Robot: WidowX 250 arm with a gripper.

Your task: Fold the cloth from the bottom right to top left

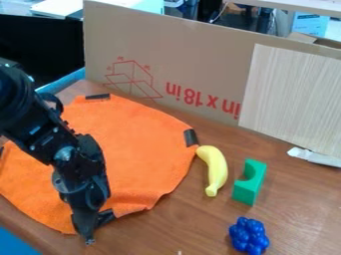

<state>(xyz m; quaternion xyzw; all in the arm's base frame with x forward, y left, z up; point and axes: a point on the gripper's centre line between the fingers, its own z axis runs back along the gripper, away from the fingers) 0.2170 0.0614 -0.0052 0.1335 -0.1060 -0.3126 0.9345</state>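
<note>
All the folding looks left to do: the cloth (141,149) is spread out, the pincer (92,230) by its near edge. Pinching or not, I can't tell.

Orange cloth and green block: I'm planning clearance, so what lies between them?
A yellow banana lies between the orange cloth and green block in the camera view.

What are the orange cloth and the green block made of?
The orange cloth looks like soft, fuzzy fabric, maybe towel cloth: its surface is matte and its edge is wavy. The green block could be painted wood or plastic; its smooth, even color and crisp edges fit both.
</note>
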